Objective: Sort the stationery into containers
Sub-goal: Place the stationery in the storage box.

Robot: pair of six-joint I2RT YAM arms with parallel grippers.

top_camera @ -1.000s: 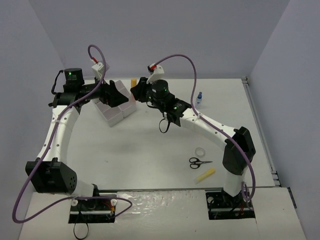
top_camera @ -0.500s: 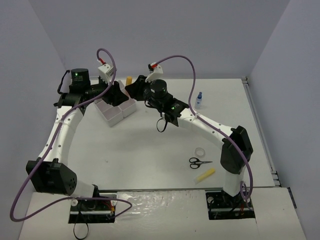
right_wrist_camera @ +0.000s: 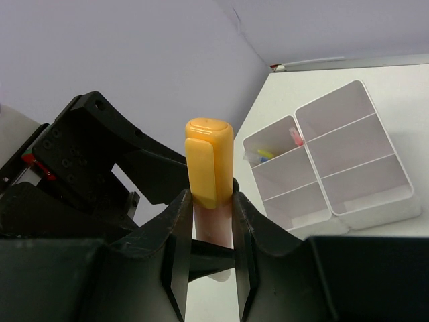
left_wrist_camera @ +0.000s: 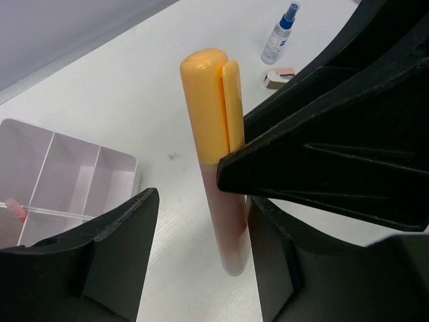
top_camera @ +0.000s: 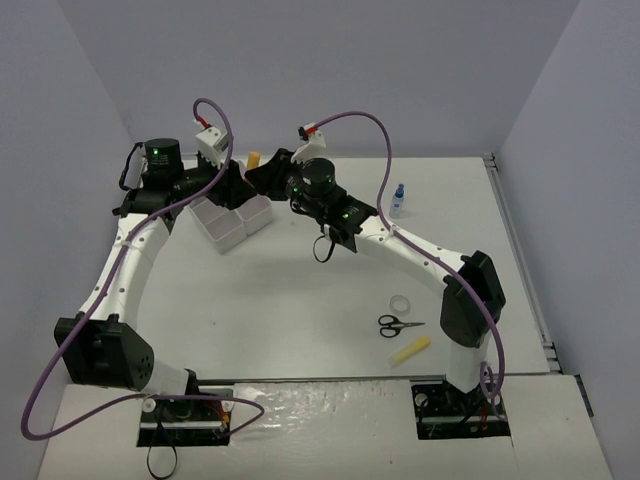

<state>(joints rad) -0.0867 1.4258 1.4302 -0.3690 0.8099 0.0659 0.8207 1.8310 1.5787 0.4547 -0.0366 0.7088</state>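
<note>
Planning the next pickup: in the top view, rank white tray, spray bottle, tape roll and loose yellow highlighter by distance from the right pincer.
1. White tray, just left of the right pincer.
2. Spray bottle, far right side.
3. Tape roll, near right.
4. Yellow highlighter, beside the right base.

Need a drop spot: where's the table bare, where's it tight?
Bare: the middle of the table, between tray and scissors. Tight: beside the tray, where left gripper and right gripper meet around the highlighter.
</note>
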